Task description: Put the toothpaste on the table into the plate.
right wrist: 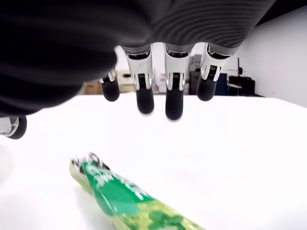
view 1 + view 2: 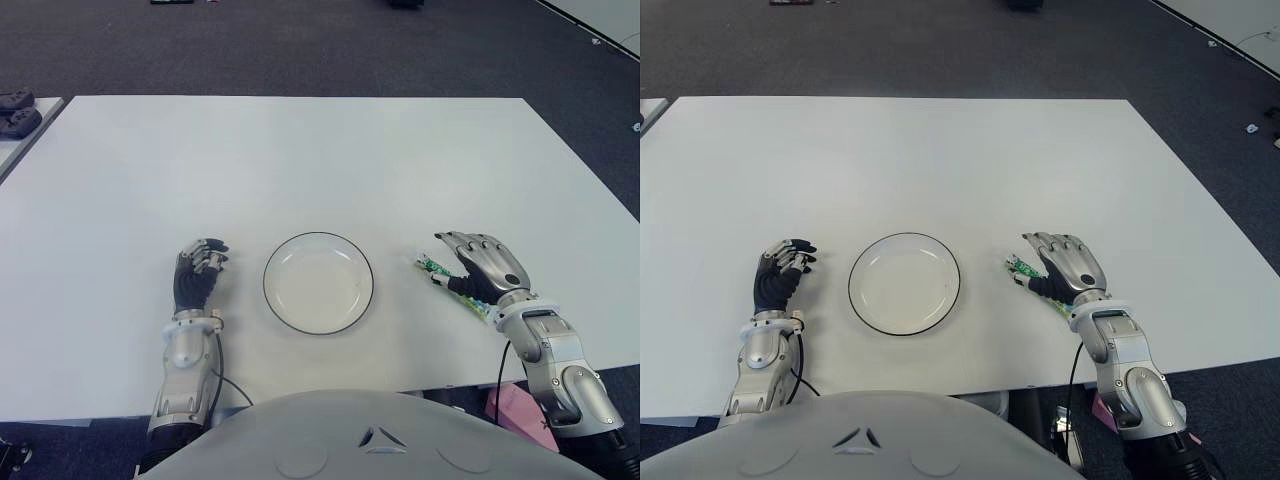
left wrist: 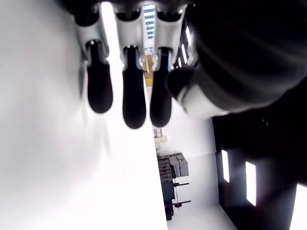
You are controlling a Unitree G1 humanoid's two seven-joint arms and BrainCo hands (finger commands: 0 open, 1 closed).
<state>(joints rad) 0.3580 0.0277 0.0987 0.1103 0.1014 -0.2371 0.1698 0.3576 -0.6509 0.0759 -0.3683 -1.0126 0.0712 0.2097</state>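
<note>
The green toothpaste tube (image 1: 129,201) lay flat on the white table (image 2: 300,160), near its front edge and just right of the black-rimmed white plate (image 2: 318,283), which held nothing. The right hand (image 2: 487,263) hovered over the tube, its fingers (image 1: 174,91) spread and gripping nothing, fingertips off the tabletop. The left hand (image 2: 198,272) showed left of the plate, near the front edge, fingers (image 3: 134,96) loosely curled with nothing in them.
</note>
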